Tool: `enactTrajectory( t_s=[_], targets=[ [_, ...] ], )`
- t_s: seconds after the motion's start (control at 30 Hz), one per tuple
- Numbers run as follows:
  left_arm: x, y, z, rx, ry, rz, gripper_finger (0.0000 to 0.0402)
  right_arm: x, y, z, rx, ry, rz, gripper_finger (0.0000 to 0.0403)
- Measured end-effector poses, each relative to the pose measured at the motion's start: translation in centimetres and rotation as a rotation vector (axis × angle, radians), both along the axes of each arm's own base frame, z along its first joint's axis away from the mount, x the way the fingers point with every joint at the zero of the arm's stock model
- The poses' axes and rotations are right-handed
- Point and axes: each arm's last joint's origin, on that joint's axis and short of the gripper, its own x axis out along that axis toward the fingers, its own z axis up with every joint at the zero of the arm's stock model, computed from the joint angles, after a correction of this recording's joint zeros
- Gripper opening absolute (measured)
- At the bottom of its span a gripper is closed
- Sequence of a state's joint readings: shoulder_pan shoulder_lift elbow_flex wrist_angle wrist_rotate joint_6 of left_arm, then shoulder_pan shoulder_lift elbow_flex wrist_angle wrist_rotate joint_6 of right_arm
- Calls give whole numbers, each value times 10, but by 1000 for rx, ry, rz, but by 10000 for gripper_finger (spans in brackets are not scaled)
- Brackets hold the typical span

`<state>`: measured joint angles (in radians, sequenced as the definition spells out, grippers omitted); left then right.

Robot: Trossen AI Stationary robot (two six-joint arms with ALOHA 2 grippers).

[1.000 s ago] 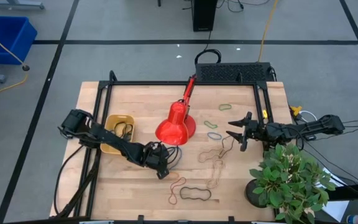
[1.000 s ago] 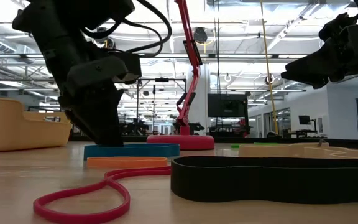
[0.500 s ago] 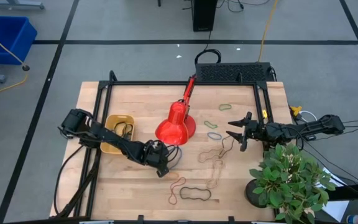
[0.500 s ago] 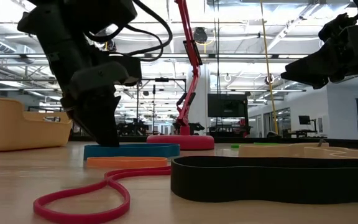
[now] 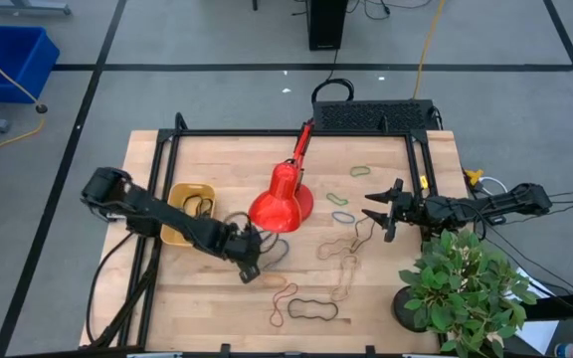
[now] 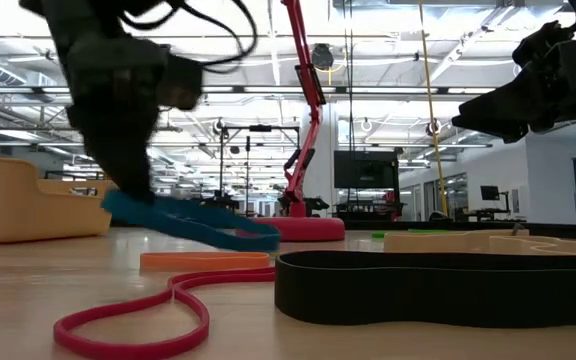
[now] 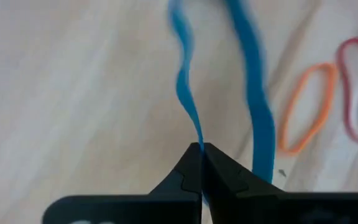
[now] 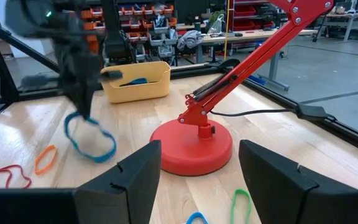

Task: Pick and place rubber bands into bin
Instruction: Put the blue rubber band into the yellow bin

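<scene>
We found the left hand (image 5: 248,270) near the middle of the surface (image 5: 197,298), just in front of the red lamp (image 5: 281,205), with its fingers pinched fully together on a blue rubber band (image 6: 193,222). The left wrist view showed one strand of that band (image 7: 188,102) running straight out from between the closed fingertips, the rest of the loop hanging free beside it. In the low view the band drooped from the hand with its far end apparently resting on or just above the surface, so we judged the lift barely begun. The bin (image 5: 188,213) stood near the surface's left edge, beside the lamp, and already held some bands. From the left hand the bin lay close by, back along that arm toward its base; we judged the left arm plainly the nearer of the two for the drop. The band's long axis trailed away from the hand toward the lamp. The right hand (image 5: 378,211) hovered on the far side of the lamp, fingers about half open and holding nothing. Other loose bands, among them an orange one (image 7: 305,107) and a black one (image 5: 311,309), lay on the surface. We could read no brand, label or writing.
</scene>
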<state>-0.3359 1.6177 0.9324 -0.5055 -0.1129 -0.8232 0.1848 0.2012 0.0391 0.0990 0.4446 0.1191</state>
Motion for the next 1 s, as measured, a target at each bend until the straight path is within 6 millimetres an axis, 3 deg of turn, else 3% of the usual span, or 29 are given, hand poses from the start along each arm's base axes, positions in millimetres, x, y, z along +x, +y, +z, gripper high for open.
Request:
enactTrajectory(
  t_s=[0.17,0.53,0.77,1.0],
  targets=[
    [-28,10,38,8,-3,20,4,0,0,0,-3,3,0,210],
    [-96,41,109,121,-210,197,3,0,0,0,-4,2,0,210],
    [-131,57,126,199,-269,298,3,0,0,0,17,-3,-2,210],
    [-158,68,123,261,-158,443,3,0,0,0,28,-7,-3,210]
  ],
)
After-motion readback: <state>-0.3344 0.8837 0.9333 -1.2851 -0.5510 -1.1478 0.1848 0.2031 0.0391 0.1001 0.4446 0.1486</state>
